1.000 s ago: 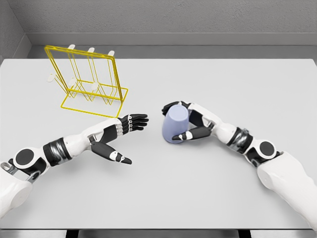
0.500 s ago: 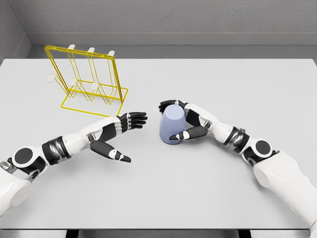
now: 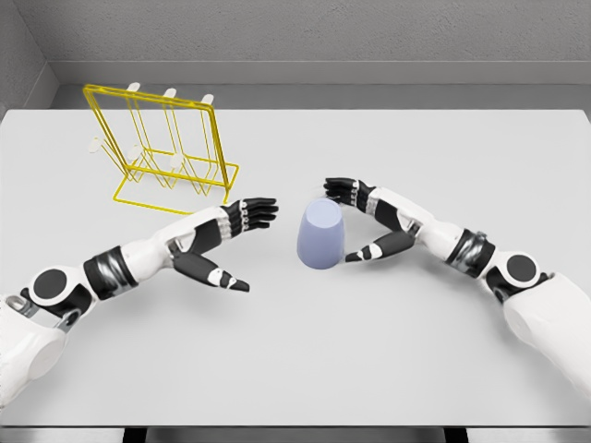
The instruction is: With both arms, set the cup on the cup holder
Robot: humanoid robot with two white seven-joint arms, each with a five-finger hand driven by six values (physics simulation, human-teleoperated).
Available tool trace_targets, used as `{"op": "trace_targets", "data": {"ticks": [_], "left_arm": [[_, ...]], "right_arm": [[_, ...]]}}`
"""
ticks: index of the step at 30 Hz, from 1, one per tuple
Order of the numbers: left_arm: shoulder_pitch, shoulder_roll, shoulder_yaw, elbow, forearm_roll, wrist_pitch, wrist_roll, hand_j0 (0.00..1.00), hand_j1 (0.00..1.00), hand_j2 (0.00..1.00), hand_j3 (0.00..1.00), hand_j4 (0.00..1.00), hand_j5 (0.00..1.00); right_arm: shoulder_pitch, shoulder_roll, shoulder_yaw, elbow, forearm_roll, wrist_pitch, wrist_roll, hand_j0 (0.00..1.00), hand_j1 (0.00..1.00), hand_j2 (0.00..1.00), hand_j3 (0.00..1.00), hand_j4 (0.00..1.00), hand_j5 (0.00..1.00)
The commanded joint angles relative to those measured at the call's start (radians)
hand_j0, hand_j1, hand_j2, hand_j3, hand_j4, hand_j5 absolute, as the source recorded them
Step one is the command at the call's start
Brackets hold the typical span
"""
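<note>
Head view | cup: pale lilac, standing upside down on the grey table, near its middle | right hand: just beside the cup's right side, fingers spread, holding nothing | left hand: left of the cup and apart from it, fingers extended, thumb out | cup holder: yellow wire rack, upright, far left of the table.

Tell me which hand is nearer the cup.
Right. The right hand sits just beside the cup, fingers open; the left hand is farther off on its other side.
</note>
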Motion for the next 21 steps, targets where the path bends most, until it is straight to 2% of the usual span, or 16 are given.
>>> {"op": "trace_targets", "data": {"ticks": [1, 3, 6, 8, 11, 13, 14, 15, 16, 18, 19, 21], "left_arm": [[-0.006, -0.05, 0.005, 0.032, -0.024, 0.002, 0.0, 1.0, 1.0, 1.0, 1.0, 1.0, 1.0], [-0.023, -0.1, 0.007, 0.077, -0.052, 0.001, 0.0, 1.0, 1.0, 1.0, 1.0, 1.0, 1.0], [-0.041, -0.14, 0.02, 0.109, -0.089, 0.002, 0.0, 1.0, 1.0, 1.0, 1.0, 1.0, 1.0], [-0.041, -0.153, 0.022, 0.126, -0.09, 0.001, 0.0, 1.0, 1.0, 1.0, 1.0, 1.0, 1.0], [-0.06, -0.183, 0.022, 0.19, -0.095, 0.001, 0.0, 1.0, 1.0, 1.0, 1.0, 1.0, 1.0], [-0.066, -0.182, 0.022, 0.203, -0.095, 0.001, 0.0, 1.0, 1.0, 1.0, 1.0, 1.0, 1.0], [-0.071, -0.183, 0.022, 0.224, -0.095, 0.001, 0.0, 1.0, 1.0, 1.0, 1.0, 1.0, 1.0], [-0.074, -0.183, 0.022, 0.227, -0.095, 0.001, 0.0, 1.0, 1.0, 1.0, 1.0, 1.0, 1.0], [-0.074, -0.189, 0.022, 0.233, -0.095, 0.001, 0.0, 1.0, 1.0, 1.0, 1.0, 1.0, 1.0], [-0.074, -0.208, 0.022, 0.255, -0.095, 0.001, 0.0, 1.0, 1.0, 1.0, 1.0, 1.0, 1.0], [-0.074, -0.215, 0.022, 0.258, -0.095, -0.001, 0.0, 1.0, 1.0, 1.0, 1.0, 1.0, 1.0], [-0.075, -0.24, 0.022, 0.267, -0.096, -0.001, 0.0, 1.0, 1.0, 1.0, 1.0, 1.0, 1.0]], "right_arm": [[-0.002, -0.052, -0.003, -0.001, -0.003, -0.002, 0.0, 1.0, 1.0, 1.0, 1.0, 1.0, 1.0], [-0.018, -0.107, -0.022, -0.001, -0.005, -0.044, 0.0, 1.0, 1.0, 1.0, 1.0, 1.0, 1.0], [-0.025, -0.19, -0.032, -0.004, -0.006, -0.044, 0.0, 1.0, 1.0, 1.0, 1.0, 1.0, 1.0], [-0.017, -0.288, -0.035, 0.0, -0.008, -0.044, 0.0, 1.0, 1.0, 1.0, 1.0, 1.0, 1.0], [-0.009, -0.337, -0.03, 0.002, -0.006, -0.044, 0.0, 1.0, 1.0, 1.0, 1.0, 1.0, 1.0], [-0.038, -0.353, -0.062, -0.01, 0.003, -0.044, 0.0, 1.0, 1.0, 1.0, 1.0, 1.0, 1.0], [-0.077, -0.356, -0.062, -0.01, 0.056, -0.044, 0.0, 1.0, 1.0, 1.0, 1.0, 1.0, 1.0], [-0.117, -0.356, -0.062, -0.009, 0.216, -0.044, -0.009, 1.0, 1.0, 1.0, 1.0, 1.0, 1.0], [-0.161, -0.354, -0.064, -0.009, 0.397, -0.044, -0.115, 1.0, 1.0, 1.0, 1.0, 1.0, 1.0], [-0.23, -0.357, -0.064, -0.012, 0.719, -0.044, -0.399, 1.0, 1.0, 1.0, 1.0, 1.0, 1.0], [-0.268, -0.357, -0.062, -0.024, 0.874, -0.044, -0.496, 1.0, 1.0, 1.0, 1.0, 1.0, 1.0], [-0.276, -0.362, -0.039, -0.029, 0.899, -0.044, -0.499, 1.0, 1.0, 1.0, 1.0, 1.0, 1.0]]}}
